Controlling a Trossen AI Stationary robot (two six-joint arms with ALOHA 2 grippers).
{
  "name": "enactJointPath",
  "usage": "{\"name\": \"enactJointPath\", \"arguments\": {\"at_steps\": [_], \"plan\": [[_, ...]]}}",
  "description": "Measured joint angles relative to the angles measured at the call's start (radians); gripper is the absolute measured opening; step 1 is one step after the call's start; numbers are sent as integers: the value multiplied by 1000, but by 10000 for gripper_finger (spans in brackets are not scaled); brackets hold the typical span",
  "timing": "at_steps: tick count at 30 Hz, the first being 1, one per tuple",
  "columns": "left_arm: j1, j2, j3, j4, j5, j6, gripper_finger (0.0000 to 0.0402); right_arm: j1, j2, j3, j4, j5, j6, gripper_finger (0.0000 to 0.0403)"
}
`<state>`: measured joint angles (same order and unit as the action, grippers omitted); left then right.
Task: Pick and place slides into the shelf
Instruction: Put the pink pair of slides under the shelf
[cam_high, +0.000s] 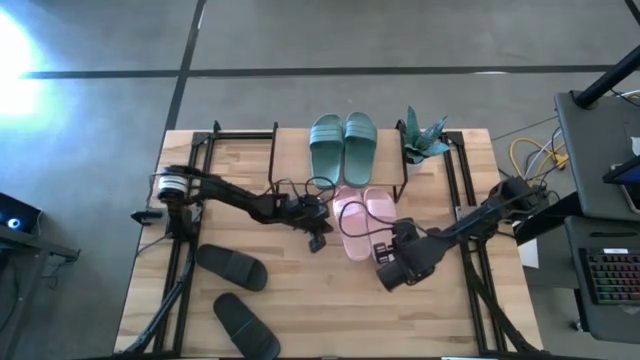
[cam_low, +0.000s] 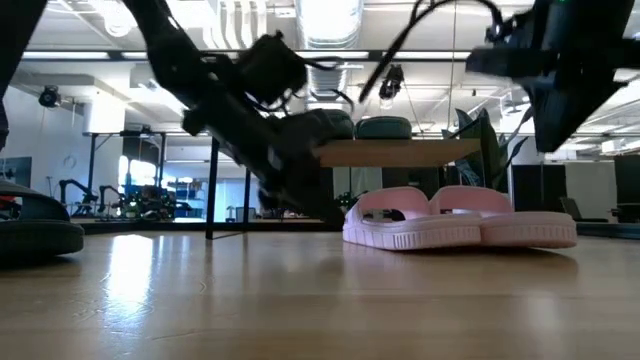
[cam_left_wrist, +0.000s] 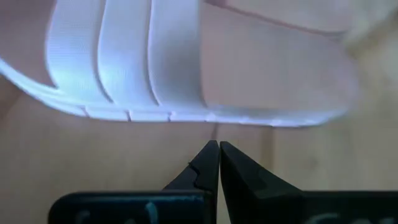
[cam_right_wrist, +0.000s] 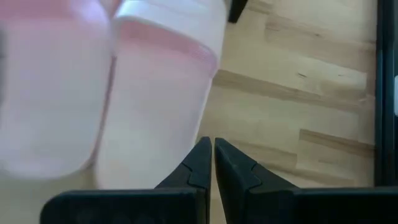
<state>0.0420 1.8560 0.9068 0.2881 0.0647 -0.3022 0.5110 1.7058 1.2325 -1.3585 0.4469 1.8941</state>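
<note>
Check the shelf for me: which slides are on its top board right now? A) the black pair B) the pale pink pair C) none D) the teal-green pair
D: the teal-green pair sits side by side on the shelf, the pale pink pair and black pair on the table.

A small green plant (cam_high: 423, 137) in a pot stands at the far edge of the light wooden surface (cam_high: 330, 310). Beyond that surface's right side, yellow cables (cam_high: 530, 155) lie on the grey floor (cam_high: 300, 40), and a keyboard (cam_high: 608, 290) rests on a grey stand nearby.
</note>
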Motion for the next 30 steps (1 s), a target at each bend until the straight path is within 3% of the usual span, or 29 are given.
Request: {"name": "enactJointPath", "arguments": {"at_steps": [7, 14, 18, 25, 30], "plan": [[5, 108, 94, -12, -27, -4, 0, 57, 0, 56, -57, 0, 77, 13], [14, 97, 93, -15, -148, 58, 0, 117, 5, 52, -58, -24, 168, 13], [27, 89, 93, -24, -155, 72, 0, 146, 10, 49, -19, -91, 175, 13], [-12, 2, 81, -167, -67, 70, 0, 182, 18, 23, 211, -124, 228, 13], [-80, -127, 21, -194, -61, 72, 0, 183, 84, 0, 319, -124, 295, 13]]}}
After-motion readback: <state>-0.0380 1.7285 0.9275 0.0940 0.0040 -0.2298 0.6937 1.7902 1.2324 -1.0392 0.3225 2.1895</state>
